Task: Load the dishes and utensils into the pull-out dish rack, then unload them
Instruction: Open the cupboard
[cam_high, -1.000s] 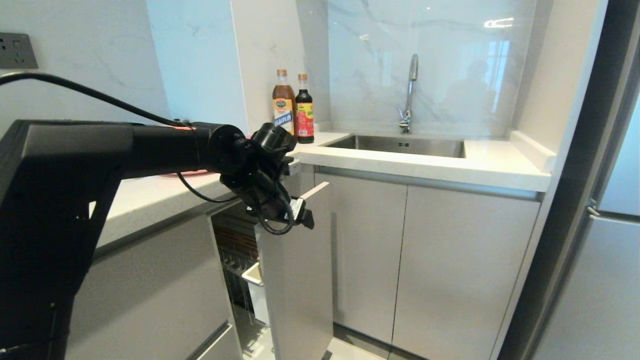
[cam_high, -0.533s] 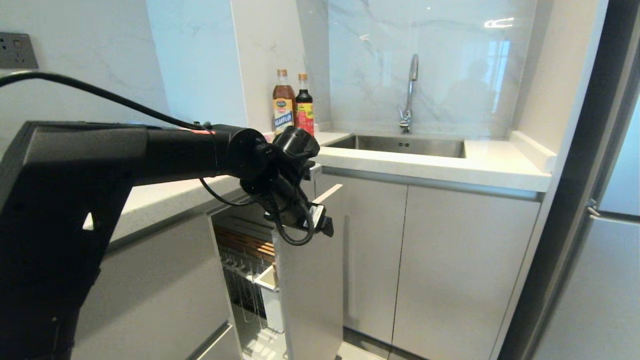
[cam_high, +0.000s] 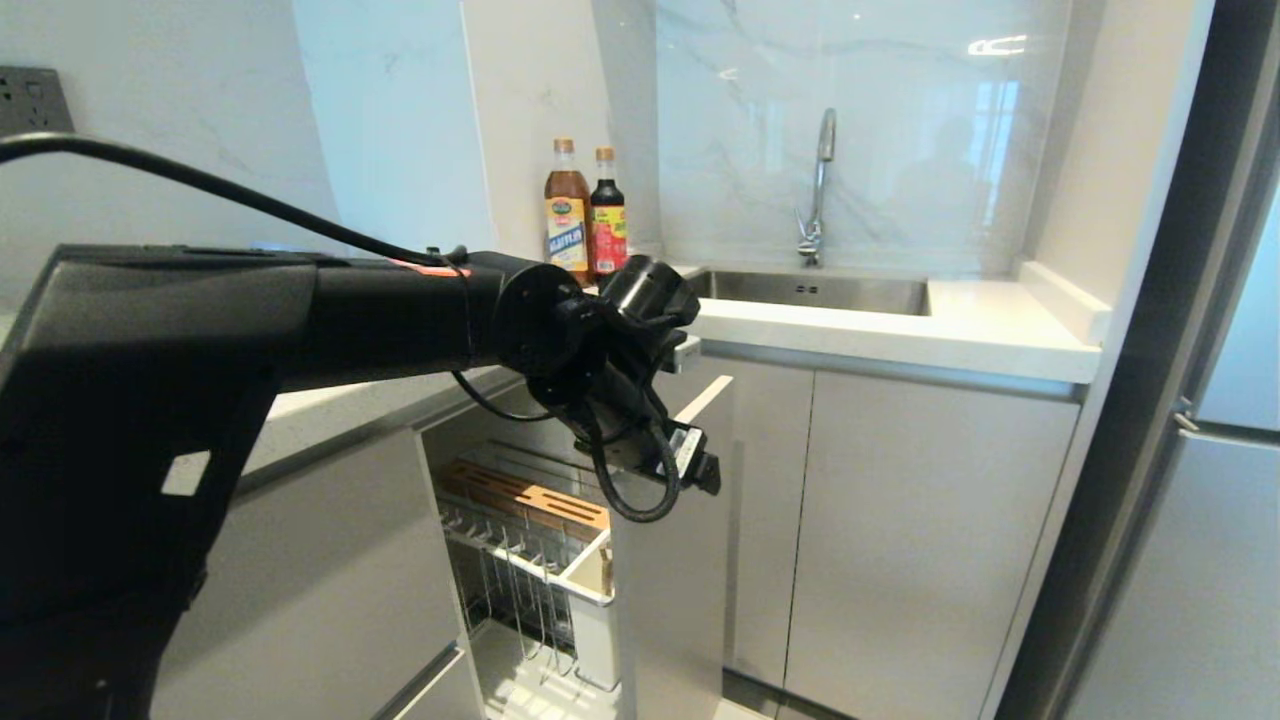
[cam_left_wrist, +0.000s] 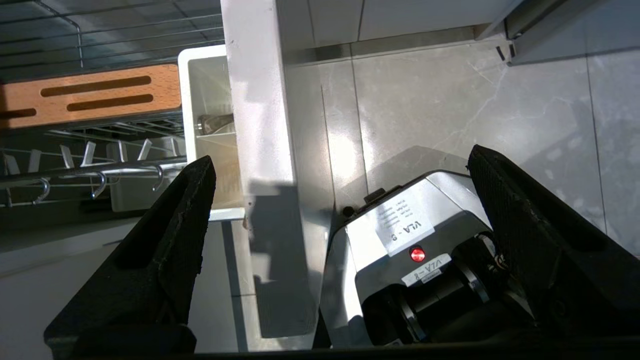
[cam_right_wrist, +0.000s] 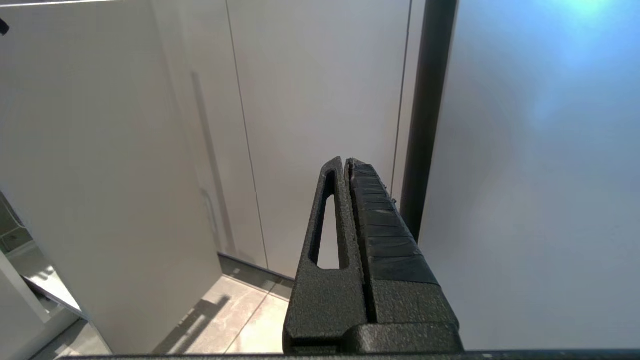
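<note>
Straddling the pull-out dish rack (cam_high: 545, 520) panel's top, left hand (cam_left_wrist: 340, 170) gapes wide.

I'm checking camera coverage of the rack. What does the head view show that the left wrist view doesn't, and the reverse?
Head view only: the sink, faucet, two sauce bottles and the left arm. Left wrist view only: the left gripper open astride the front panel's top edge, and a metal piece inside the white utensil cup. Both: the pull-out dish rack with its slotted wooden strip.
</note>
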